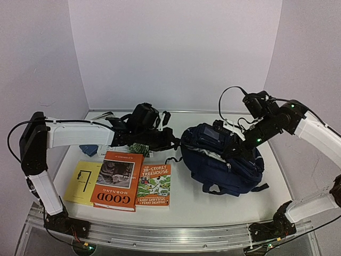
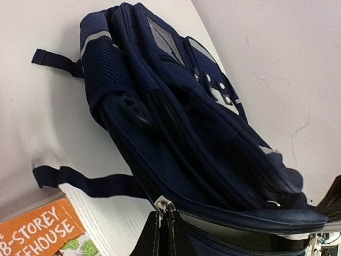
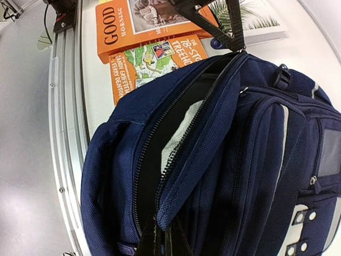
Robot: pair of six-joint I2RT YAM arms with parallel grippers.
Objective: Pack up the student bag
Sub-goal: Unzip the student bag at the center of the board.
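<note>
White table [image 1: 213, 205], boxed in by pale walls [image 1: 176, 53] on three sides. We see the navy bag [image 1: 224, 170] lying on the right half of the table, about midway between the far and near edges. Its long axis runs left to right, slanting toward the near right corner. Its black straps trail toward the near edge, and its zip opening faces upward. The main compartment [image 3: 154, 154] gapes open. Inside we make out pale lining and shadow, and we cannot tell whether anything is in it. The left gripper [image 2: 164, 216] is closed, pinching the zip edge at the bag's left end. The right gripper [image 3: 161, 234] is closed too, pinching the opening's rim at the right end. Toward the near left corner lie a yellow book [image 1: 82, 181], an orange book [image 1: 118, 178] and a Treehouse book [image 1: 154, 184], side by side.
</note>
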